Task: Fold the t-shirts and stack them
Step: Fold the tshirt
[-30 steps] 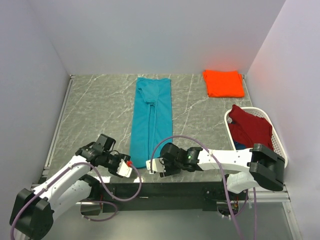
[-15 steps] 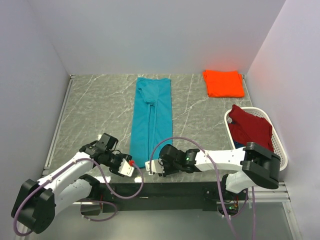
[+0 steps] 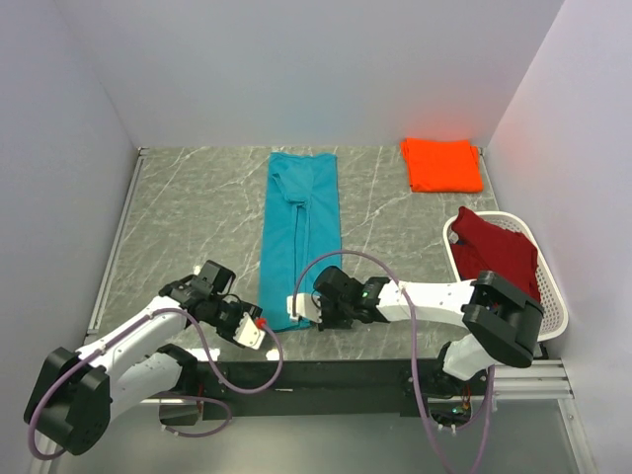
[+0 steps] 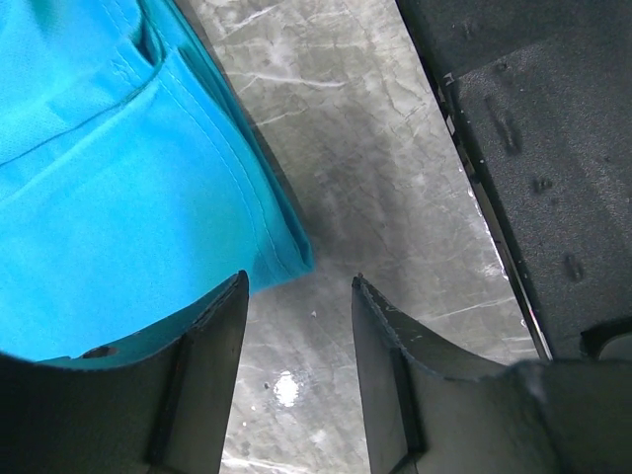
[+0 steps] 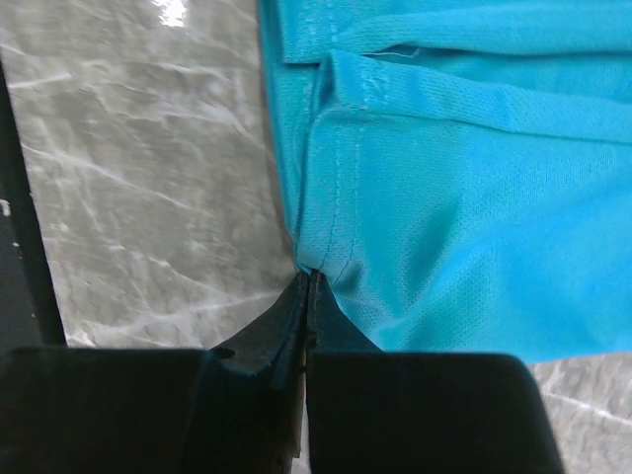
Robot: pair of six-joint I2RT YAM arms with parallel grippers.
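A teal t-shirt (image 3: 301, 227), folded into a long narrow strip, lies down the middle of the table. My right gripper (image 3: 299, 307) is at its near end, and in the right wrist view it (image 5: 308, 278) is shut on the hem corner of the teal cloth (image 5: 474, 197), which puckers at the tips. My left gripper (image 3: 256, 331) is just left of that near end. It (image 4: 296, 288) stands open over bare table, with the shirt's corner (image 4: 286, 252) right ahead of its fingertips. An orange t-shirt (image 3: 441, 164) lies folded at the back right. A dark red t-shirt (image 3: 494, 252) fills the basket.
A white laundry basket (image 3: 549, 286) stands at the right edge, beside the right arm's elbow. The table's black front rail (image 4: 533, 148) runs close behind both grippers. Grey marble tabletop (image 3: 188, 217) shows to the left of the teal strip.
My right gripper slid forward to the teal shirt's near edge and closed on its hem. The left gripper crept slightly toward the shirt's corner and stayed open.
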